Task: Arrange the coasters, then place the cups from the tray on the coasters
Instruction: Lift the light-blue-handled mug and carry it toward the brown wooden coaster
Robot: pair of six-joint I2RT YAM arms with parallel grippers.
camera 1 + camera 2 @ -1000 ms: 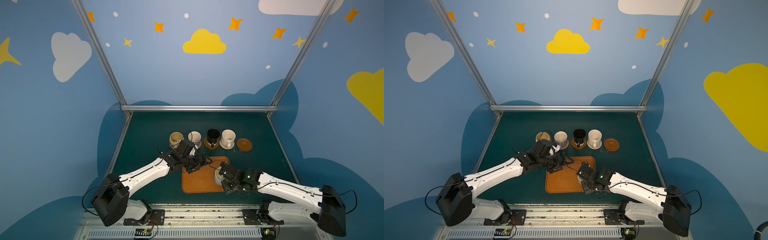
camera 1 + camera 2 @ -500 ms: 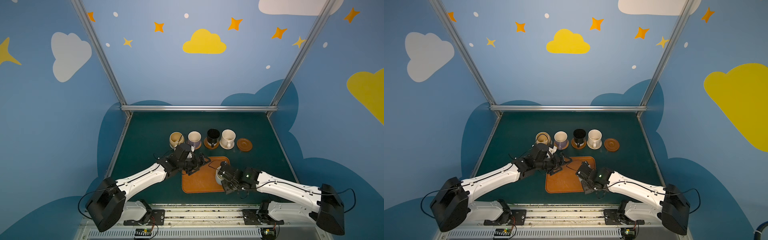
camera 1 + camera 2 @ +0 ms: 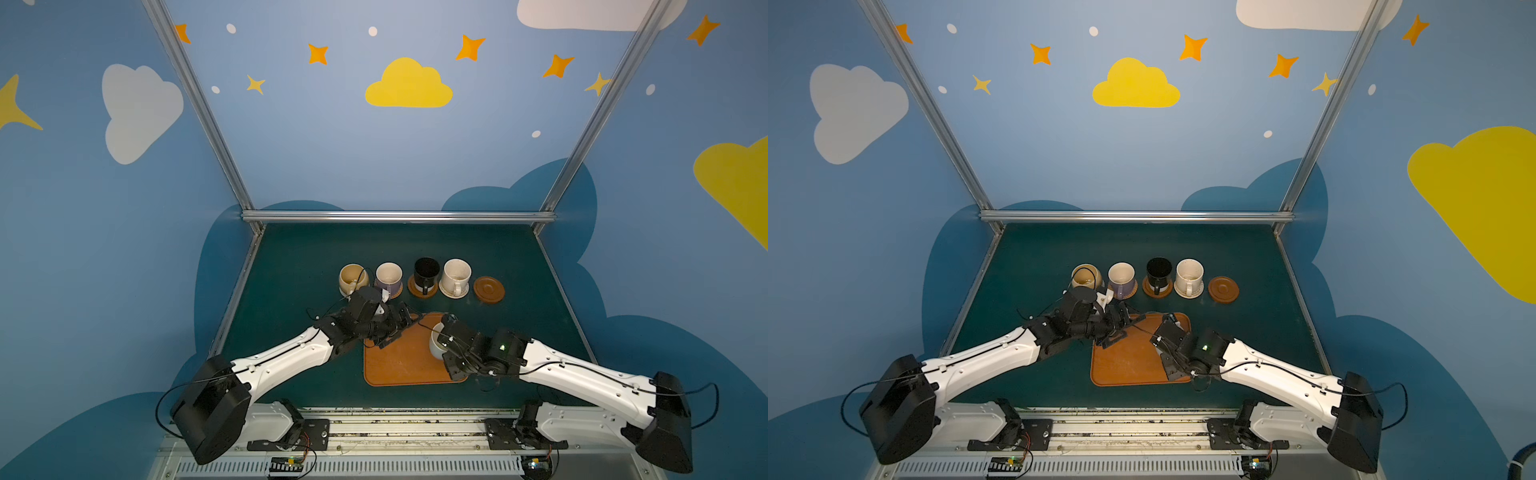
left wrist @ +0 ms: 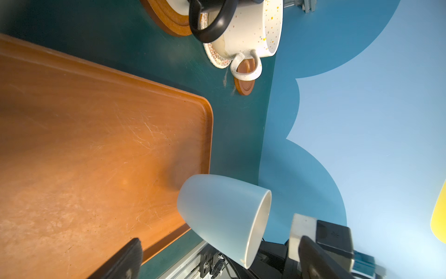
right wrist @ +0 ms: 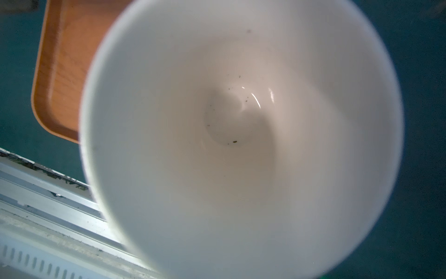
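we have the last cup (image 4: 222, 212), pale blue and tilted, clamped in the right gripper (image 3: 444, 347) at the tray (image 3: 395, 370)'s right edge. the left gripper (image 3: 397, 330) hangs wide open, empty. next, we judge: lift it clear and carry it to the one bare coaster (image 3: 489, 289).

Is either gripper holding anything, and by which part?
The right gripper holds the light blue cup; where exactly is hidden. The left gripper is open and empty.

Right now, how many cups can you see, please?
5: pale yellow, lavender, black and cream-white in the back row; light blue tilted by the tray, in the right gripper. None looks hidden.
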